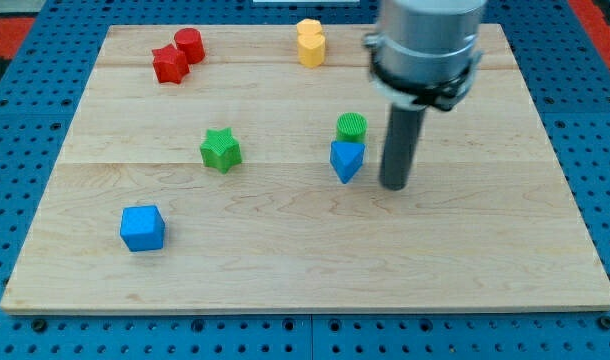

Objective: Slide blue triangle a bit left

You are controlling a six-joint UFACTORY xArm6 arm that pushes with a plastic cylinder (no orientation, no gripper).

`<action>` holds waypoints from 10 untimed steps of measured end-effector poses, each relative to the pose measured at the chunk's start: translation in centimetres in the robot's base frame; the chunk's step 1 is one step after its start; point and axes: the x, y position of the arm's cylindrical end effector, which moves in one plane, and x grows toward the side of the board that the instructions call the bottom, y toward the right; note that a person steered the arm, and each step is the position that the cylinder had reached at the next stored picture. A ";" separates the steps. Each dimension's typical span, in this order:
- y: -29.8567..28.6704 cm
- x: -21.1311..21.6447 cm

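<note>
Arm housing (428, 45) cut off at view's top; upper part not visible. It covers a bit of the board's (305, 270) far edge. No pincer fitted: arm ends in a dark rod, so no open/closed state applies. My tip (393, 186) rests on the board, just beside the blue triangle (347, 160), on its right (view's right), a narrow gap showing, not touching as far as can be made out.

Containers: none seen; all blocks lie loose on the wooden board.

Blue triangle sits approx. board centre, point directed to view's bottom, broad side up toward the green cylinder (351, 127), which touches or nearly touches it from view's top; contact hard to judge. Long axis runs top-to-bottom in view.

Other items: green star (221, 150) well left of triangle; blue cube (142, 228) lower left; red star-like block (169, 65) and red cylinder (189, 45) touching, upper left; two yellow blocks (310, 43) abutting at top centre, shapes unclear.
</note>
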 end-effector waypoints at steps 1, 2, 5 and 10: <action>-1.9 -0.9; -2.3 -3.2; -5.6 -0.9; -6.8 -0.2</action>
